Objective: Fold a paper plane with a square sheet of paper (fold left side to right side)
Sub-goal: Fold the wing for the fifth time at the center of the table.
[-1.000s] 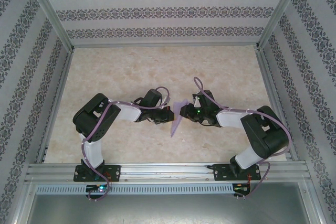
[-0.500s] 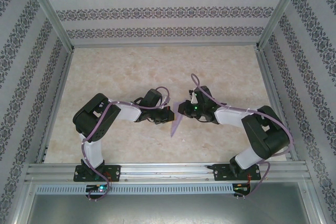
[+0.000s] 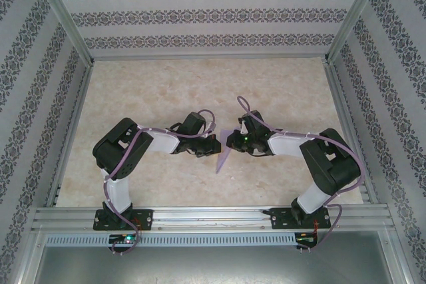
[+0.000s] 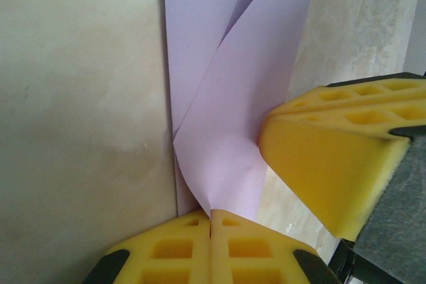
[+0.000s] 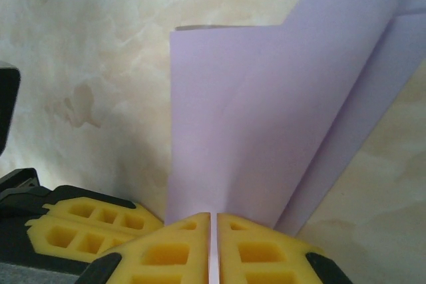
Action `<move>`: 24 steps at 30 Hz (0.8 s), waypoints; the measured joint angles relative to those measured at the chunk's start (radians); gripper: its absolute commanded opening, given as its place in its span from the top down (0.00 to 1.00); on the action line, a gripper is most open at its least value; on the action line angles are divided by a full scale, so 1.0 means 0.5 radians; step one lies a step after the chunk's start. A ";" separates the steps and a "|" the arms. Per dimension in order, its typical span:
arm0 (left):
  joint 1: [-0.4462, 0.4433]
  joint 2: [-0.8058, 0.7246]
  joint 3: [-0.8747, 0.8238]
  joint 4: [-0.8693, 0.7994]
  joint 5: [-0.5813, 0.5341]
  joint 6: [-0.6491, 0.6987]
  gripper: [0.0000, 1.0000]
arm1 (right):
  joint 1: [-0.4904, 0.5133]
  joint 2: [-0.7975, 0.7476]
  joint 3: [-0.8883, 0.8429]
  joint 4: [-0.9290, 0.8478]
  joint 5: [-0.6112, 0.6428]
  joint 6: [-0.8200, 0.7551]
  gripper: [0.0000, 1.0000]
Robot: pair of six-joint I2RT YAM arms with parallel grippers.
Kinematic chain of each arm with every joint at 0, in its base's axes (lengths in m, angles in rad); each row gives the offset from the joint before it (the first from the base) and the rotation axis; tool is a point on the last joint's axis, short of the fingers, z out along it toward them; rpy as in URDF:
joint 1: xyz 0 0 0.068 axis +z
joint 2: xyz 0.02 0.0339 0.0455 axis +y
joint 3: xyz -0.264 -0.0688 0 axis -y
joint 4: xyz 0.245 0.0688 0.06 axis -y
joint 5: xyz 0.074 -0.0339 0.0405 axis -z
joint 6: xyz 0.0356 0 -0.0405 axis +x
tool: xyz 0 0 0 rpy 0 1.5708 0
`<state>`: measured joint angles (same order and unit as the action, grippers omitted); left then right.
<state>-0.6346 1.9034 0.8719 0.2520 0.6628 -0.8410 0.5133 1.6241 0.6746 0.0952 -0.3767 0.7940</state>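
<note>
From above, the left gripper [image 3: 212, 144] and right gripper [image 3: 232, 141] meet near the middle of the marbled table [image 3: 133, 91]. The lilac paper plane [image 3: 223, 158] lies between them, its slim point aimed at the near edge.

On the left wrist camera, the left gripper [image 4: 210, 234] has its yellow foam pads pressed flat together, pinching the paper plane [image 4: 226, 91] at the seam. A yellow pad [image 4: 326, 157] of the right gripper touches the paper's right edge.

On the right wrist camera, the right gripper [image 5: 212, 241] is still closing on the paper plane [image 5: 266, 118]. The plane's folded layers fan upward over the table.
</note>
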 measured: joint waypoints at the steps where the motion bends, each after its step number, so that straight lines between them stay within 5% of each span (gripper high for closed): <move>1: 0.001 0.002 0.003 -0.004 0.005 0.001 0.94 | 0.001 0.000 0.000 -0.006 0.006 -0.003 0.89; 24: 0.014 0.014 0.021 -0.012 0.061 -0.001 0.89 | -0.014 -0.019 -0.092 0.057 0.060 -0.015 0.99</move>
<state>-0.6277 1.9102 0.8822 0.2459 0.6933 -0.8413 0.5064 1.6146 0.6285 0.1238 -0.3470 0.7864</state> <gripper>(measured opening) 0.110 0.045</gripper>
